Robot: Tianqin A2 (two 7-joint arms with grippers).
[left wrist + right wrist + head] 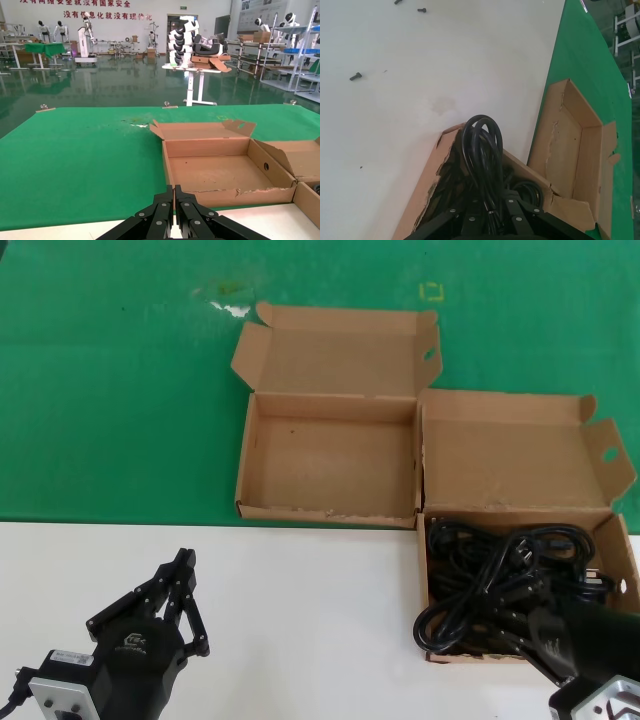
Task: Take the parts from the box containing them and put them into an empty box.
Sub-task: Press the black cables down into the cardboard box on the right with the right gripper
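Note:
The box holding the parts sits at the right, lid open, full of black power cords. My right gripper reaches into its near side and is shut on a cord bundle; in the right wrist view the gripper has the cord's loop standing out past the box's torn corner. The empty box, with a frayed front rim, lies just left of it, touching. It also shows in the left wrist view and the right wrist view. My left gripper is shut and empty, parked on the white table at the near left.
The cord box straddles the edge between the green mat and the white tabletop. A few small black screws lie on the white surface. A yellow square mark and a white scuff are on the mat behind the boxes.

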